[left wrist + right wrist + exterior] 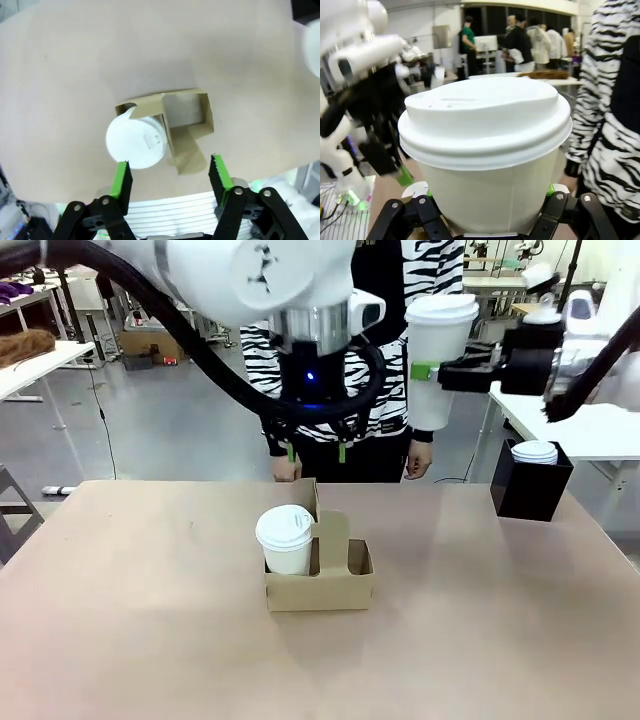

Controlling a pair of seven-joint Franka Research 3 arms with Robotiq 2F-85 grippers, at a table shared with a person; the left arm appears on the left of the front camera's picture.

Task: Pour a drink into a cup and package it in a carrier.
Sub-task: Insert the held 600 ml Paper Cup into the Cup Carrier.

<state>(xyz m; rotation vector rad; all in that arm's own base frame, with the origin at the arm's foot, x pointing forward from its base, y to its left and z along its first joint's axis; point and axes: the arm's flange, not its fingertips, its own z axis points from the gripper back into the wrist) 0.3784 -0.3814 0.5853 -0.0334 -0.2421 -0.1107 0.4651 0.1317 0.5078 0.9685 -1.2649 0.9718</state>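
1. The right gripper [430,371] is clamped on a plain white lidded cup [437,340]. It holds the cup upright in the air at the far right, beside a person's striped sleeve [605,100].
2. A second cup [285,538], also lidded and unmarked, stands upright in the left slot of the carrier [335,588] at the middle of the surface [130,620].
3. The left gripper [316,452] hangs above the carrier with its jaws spread, holding nothing.
4. The carrier's long side runs left to right, and its centre handle [331,536] stands upright.
5. A black box [530,498] sits at the surface's right edge.

The carrier [320,590] is seen across the table [120,620] from the front and from directly above by the left wrist, the raised cup [485,190] very closely by the right wrist.
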